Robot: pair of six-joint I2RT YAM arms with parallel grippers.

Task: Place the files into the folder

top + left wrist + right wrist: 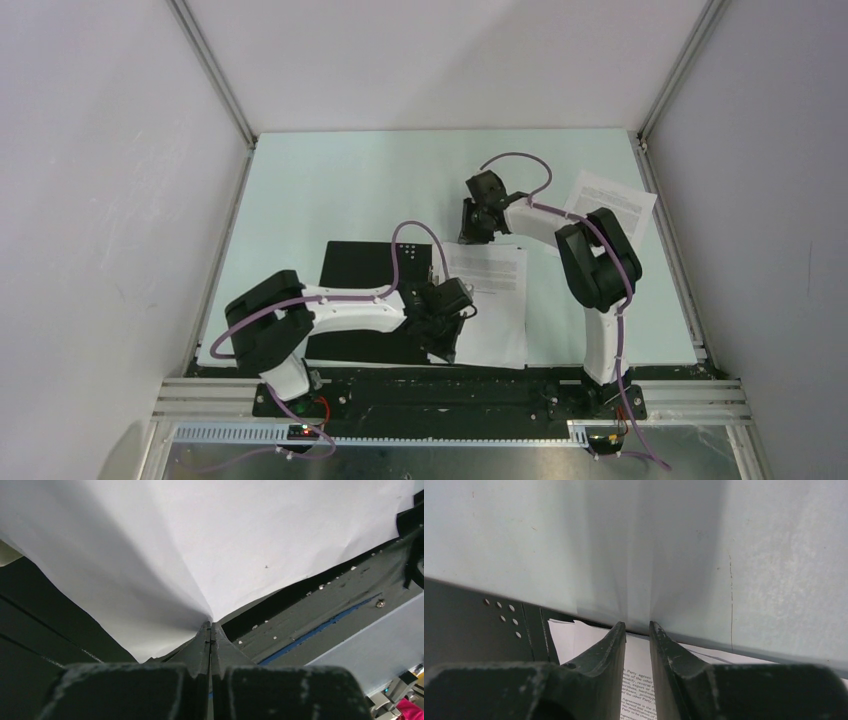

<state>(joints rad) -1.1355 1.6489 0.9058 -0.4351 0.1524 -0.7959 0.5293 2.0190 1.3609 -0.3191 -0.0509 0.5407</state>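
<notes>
The folder [365, 300] lies open near the table's front, black inside up, with small white dots at its far right corner. A stack of printed files [497, 300] lies along its right side. My left gripper [450, 338] is shut on the stack's near left corner; in the left wrist view the white sheet [200, 545] rises from the closed gripper [211, 625]. My right gripper [472, 235] is slightly open over the stack's far edge, printed text [636, 667] showing between its fingers [637, 626]. The folder [474, 625] is to its left. Another file [612, 205] lies far right.
The pale green table [330, 190] is walled by white panels with metal posts at the back corners. The black mounting rail [450, 385] runs along the near edge and shows in the left wrist view [325, 615]. The right arm's upper link stands over the far-right sheet.
</notes>
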